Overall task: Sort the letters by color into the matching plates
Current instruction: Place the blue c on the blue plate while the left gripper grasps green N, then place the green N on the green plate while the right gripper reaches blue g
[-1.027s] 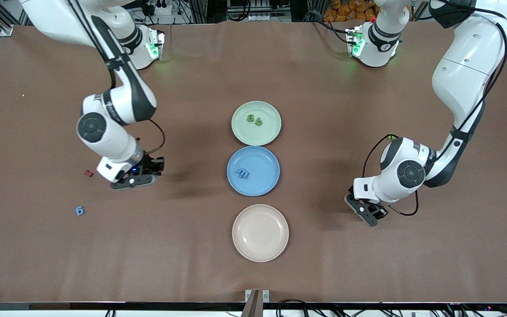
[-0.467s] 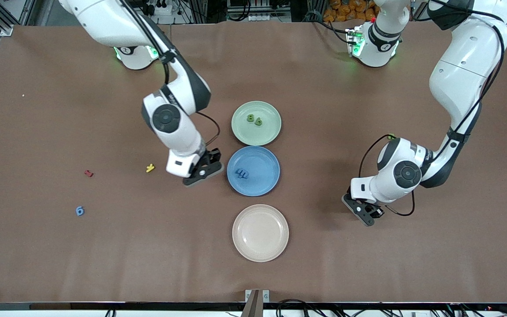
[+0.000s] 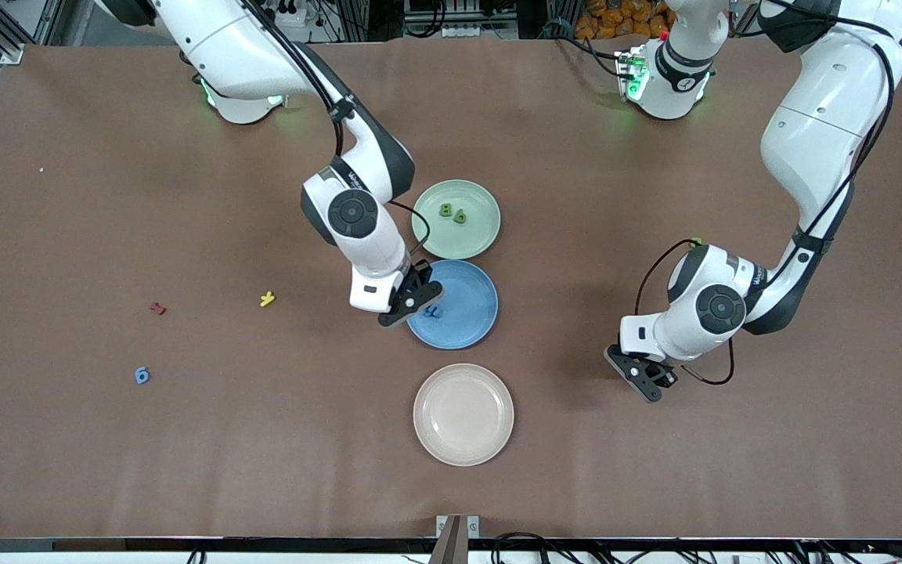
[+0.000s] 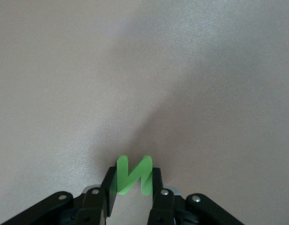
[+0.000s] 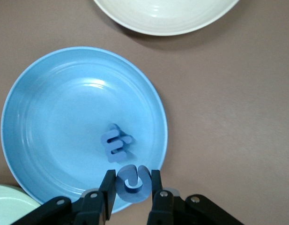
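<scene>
My right gripper (image 3: pixel 412 303) is over the rim of the blue plate (image 3: pixel 473 283), on the side toward the right arm's end. It is shut on a blue letter (image 5: pixel 132 185). One blue letter (image 3: pixel 433 312) lies in that plate, and it also shows in the right wrist view (image 5: pixel 116 143). The pale green plate (image 3: pixel 468 239) holds two green letters (image 3: pixel 452 213). My left gripper (image 3: pixel 644 381) is shut on a green N-shaped letter (image 4: pixel 130 172) over bare table toward the left arm's end.
The cream plate (image 3: pixel 463 415) is nearest the front camera and has nothing in it. A yellow letter (image 3: pixel 266 298), a red letter (image 3: pixel 156 309) and a blue digit 6 (image 3: pixel 142 375) lie on the table toward the right arm's end.
My right arm has swung from beside the red letter to the blue plate's rim, uncovering the yellow letter. My left gripper has shifted slightly toward the plates.
</scene>
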Controlling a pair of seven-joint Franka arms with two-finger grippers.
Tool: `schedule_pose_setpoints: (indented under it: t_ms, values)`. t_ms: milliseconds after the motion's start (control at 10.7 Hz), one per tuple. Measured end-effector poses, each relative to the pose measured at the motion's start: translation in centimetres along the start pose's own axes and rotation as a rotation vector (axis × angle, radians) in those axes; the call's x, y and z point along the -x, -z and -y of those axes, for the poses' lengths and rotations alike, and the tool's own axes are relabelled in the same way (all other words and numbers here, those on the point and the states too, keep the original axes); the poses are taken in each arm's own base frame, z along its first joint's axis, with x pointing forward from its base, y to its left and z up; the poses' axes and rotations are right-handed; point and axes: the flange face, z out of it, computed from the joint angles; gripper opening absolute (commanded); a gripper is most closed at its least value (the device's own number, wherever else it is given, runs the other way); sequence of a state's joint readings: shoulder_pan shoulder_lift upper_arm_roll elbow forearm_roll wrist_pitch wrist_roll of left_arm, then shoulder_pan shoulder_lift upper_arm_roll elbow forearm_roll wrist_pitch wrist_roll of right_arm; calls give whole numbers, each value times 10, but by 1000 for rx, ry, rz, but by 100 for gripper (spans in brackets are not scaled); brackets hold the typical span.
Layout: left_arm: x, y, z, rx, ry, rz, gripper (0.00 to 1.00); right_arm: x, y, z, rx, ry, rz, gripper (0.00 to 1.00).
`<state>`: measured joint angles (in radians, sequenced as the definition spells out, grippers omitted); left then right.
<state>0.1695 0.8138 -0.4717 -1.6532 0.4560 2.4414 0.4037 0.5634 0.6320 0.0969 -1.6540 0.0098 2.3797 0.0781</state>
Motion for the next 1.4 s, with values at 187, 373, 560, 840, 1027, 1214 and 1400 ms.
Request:
schedule_pose_setpoints:
  t_ms: [187,373,560,840,1027,1214,1400]
  values:
    - [0,1,1,-3,-1,-2,0,-3,-11,12,-3,16,4,31]
    - [-2,5,4,-11,3,-11,0,-7,-17,22,-7,21,3,57]
    - [-4,11,5,-19,27,-18,0,-9,-19,34,-20,-45,1,100]
    - [-17,22,-12,-16,101,10,0,-13,-19,46,-34,-114,-6,100]
    - [-32,38,-38,-6,174,64,0,-16,-16,36,-30,-127,-12,100]
    - [-48,55,-69,11,278,96,0,-20,-13,3,-14,-127,-8,100]
    - [-64,63,-105,36,394,123,0,-26,0,-62,8,-134,-7,100]
